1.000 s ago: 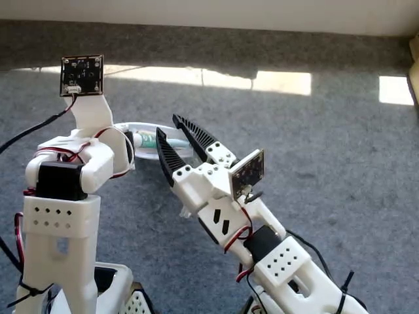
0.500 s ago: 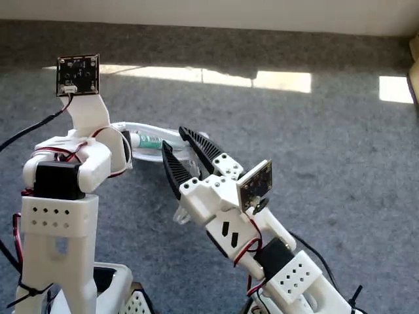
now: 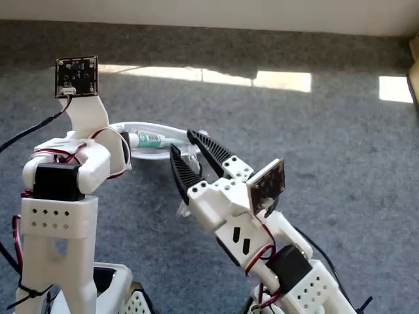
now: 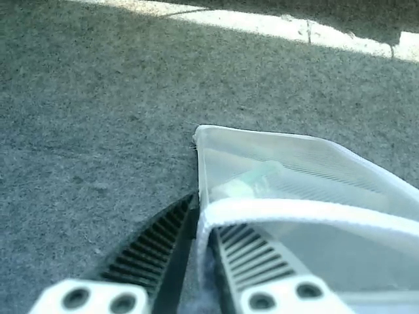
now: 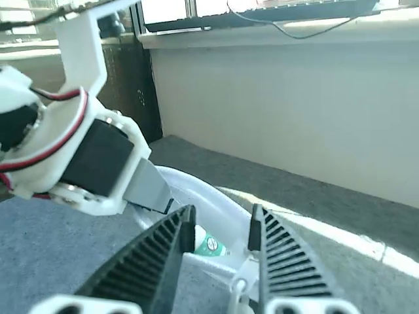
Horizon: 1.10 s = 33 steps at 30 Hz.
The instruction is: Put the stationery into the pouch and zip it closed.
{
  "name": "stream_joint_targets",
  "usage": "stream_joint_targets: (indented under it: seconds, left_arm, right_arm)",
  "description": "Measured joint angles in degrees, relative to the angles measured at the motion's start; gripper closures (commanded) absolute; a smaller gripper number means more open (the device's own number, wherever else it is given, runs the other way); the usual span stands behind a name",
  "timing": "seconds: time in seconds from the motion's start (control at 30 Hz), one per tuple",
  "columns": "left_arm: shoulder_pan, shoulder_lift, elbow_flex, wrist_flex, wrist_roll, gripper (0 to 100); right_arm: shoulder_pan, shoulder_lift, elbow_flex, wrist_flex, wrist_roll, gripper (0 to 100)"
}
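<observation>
A translucent white pouch [image 3: 149, 152] lies on the grey carpet between the two arms, its mouth held up. Inside it rests a white stick with a green label [image 3: 152, 139], which the left wrist view shows through the mesh as a pale green shape [image 4: 252, 183]. My left gripper [image 4: 200, 204] is shut on the pouch's white rim [image 4: 294, 210]. My right gripper [image 3: 183, 144] hovers open just on the near side of the pouch, holding nothing. In the right wrist view its black fingers [image 5: 163, 261] frame the rim [image 5: 216, 199] and the green-labelled stick [image 5: 209, 243].
The left arm's white body [image 3: 62, 183] stands close beside the pouch, and it shows large in the right wrist view [image 5: 78, 150]. Open carpet [image 3: 340, 144] stretches to the right. A pale wall [image 3: 262, 13] runs along the far side, with bright sun patches [image 3: 281, 82] below it.
My right arm has drawn back toward the near right, away from the pouch, its fingers staying open. The left arm kept its hold on the rim.
</observation>
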Motion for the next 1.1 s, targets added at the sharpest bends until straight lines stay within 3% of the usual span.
stream_joint_targets:
  seconds: [0.13,0.43,0.67,0.8,1.1]
  left_arm:
    - [0.00,0.00,0.00,0.00,0.00,99]
    - [0.00,-0.35,0.53,0.00,0.00,99]
    - [0.00,-0.35,0.70,0.00,-0.18,99]
    - [-0.09,-0.35,0.79,-0.09,-0.18,99]
    - [-0.09,-0.35,0.79,-0.09,-0.18,99]
  right_arm:
    - [0.09,-0.09,-2.37,8.70,0.00,86.5]
    - [0.26,-0.88,-2.73,15.56,0.00,86.2]
    - [6.95,-1.58,-6.95,22.07,-0.18,86.1]
    - [7.30,-5.10,-10.73,27.34,-0.09,86.0]
    - [7.38,-10.29,-12.31,35.16,5.01,82.6]
